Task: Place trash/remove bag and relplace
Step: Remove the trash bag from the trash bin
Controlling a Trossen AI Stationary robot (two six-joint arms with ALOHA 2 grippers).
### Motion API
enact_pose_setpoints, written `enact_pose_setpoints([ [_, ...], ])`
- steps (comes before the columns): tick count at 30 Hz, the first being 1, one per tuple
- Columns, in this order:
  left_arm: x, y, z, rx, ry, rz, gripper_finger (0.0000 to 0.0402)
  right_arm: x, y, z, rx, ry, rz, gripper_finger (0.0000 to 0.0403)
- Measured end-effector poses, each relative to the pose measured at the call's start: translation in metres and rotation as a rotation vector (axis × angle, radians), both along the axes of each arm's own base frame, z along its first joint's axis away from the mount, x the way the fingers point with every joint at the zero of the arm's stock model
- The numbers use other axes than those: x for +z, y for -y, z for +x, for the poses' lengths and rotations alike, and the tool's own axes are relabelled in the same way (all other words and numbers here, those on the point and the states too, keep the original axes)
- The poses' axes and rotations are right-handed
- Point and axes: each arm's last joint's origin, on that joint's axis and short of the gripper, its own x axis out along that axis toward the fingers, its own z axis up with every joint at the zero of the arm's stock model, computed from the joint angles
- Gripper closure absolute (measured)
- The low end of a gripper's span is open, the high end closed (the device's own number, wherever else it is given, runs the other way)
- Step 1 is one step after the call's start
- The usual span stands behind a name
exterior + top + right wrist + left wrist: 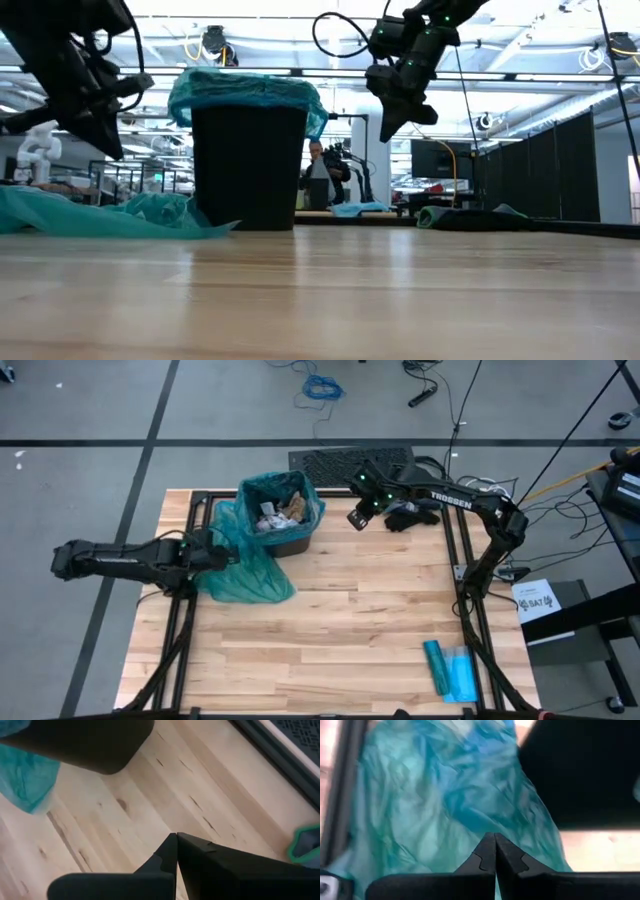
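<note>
Your trash (283, 512): brown and white wads piled in the teal-lined bin (300, 543). Left gripper (495, 851) and right gripper (177, 851) both pinched closed, empty.

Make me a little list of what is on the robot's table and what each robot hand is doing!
bin: black plastic trash bin lined with a teal bag, at the table's far side
trash: crumpled brown and white paper wads inside the bin
spare bag: loose teal plastic bag lying beside the bin
packet: flat blue-teal plastic packet near the front right corner
left gripper: shut, empty, over the loose bag
right gripper: shut, empty, in the air right of the bin
</note>
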Motion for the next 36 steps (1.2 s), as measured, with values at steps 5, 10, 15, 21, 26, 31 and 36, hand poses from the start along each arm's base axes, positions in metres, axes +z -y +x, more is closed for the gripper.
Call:
enact_pose_setpoints([
  [5,-0.002,-0.014,0.002,0.067,-0.049,0.019,0.0401,0.002,0.007,0.001,0.035,0.063,-0.007,0.0403],
  [10,-0.002,-0.032,0.013,0.072,-0.050,0.065,0.0401,-0.008,0.022,-0.002,0.032,0.143,0.020,0.0403],
  [15,-0.009,-0.055,0.016,0.164,-0.108,0.063,0.0401,-0.028,0.043,-0.010,-0.033,0.247,0.072,0.0403],
  [21,-0.015,-0.087,0.028,0.086,-0.089,0.071,0.0402,-0.059,0.061,0.007,-0.003,0.350,0.152,0.0403],
  [26,-0.023,-0.111,0.039,0.069,-0.048,0.101,0.0401,-0.067,0.072,0.026,-0.013,0.488,0.112,0.0403],
  [31,-0.028,-0.130,0.055,-0.141,0.047,0.140,0.0402,-0.075,0.078,0.033,-0.007,0.551,0.163,0.0403],
  [36,-0.037,-0.138,0.068,-0.229,0.152,0.112,0.0401,-0.078,0.075,0.032,0.032,0.546,0.220,0.0403],
])
